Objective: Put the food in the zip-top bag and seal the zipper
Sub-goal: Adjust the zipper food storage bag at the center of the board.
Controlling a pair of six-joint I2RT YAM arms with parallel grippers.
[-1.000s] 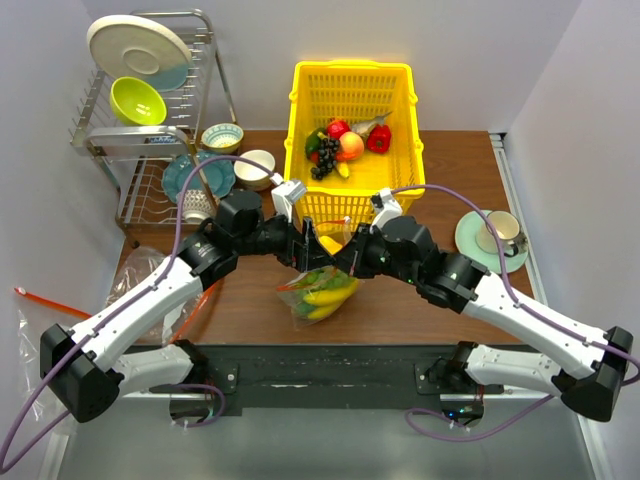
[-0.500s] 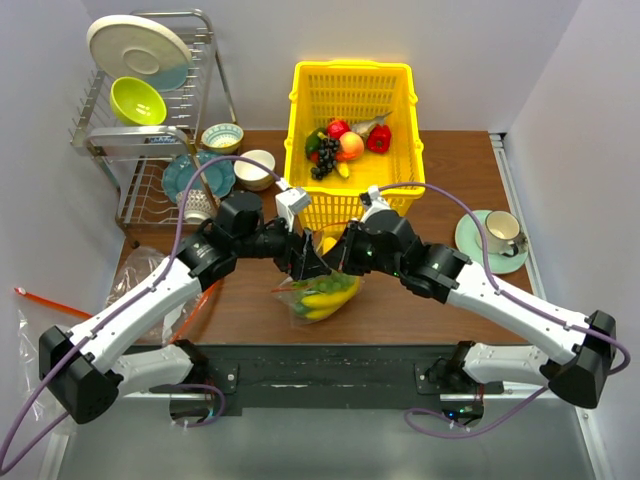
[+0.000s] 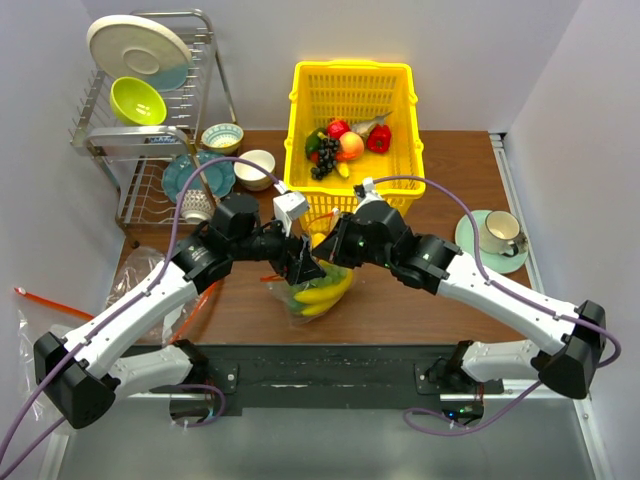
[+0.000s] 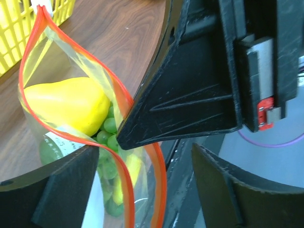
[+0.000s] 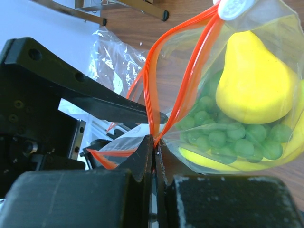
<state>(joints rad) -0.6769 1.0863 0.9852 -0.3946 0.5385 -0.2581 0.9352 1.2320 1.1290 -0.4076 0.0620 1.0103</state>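
The wooden counter point(image 3: 450, 190) carries a yellow basket point(image 3: 300, 110) at the back middle, and a wire dish rack point(image 3: 135, 143) stands over its back left corner. Just beside the rack lie a patterned bowl point(image 3: 222, 137) and a white bowl point(image 3: 255, 165), and in its lower tier a teal plate point(image 3: 178, 180) and a white cup point(image 3: 195, 207). A mug point(image 3: 500, 232) on a green saucer point(image 3: 470, 240) sits at the right edge and a crumpled clear bag point(image 3: 140, 268) at the left front, while the zip-top bag point(image 3: 300, 310) holding the food point(image 3: 325, 295) is near the front middle, though whether its bottom touches the wood cannot be told.
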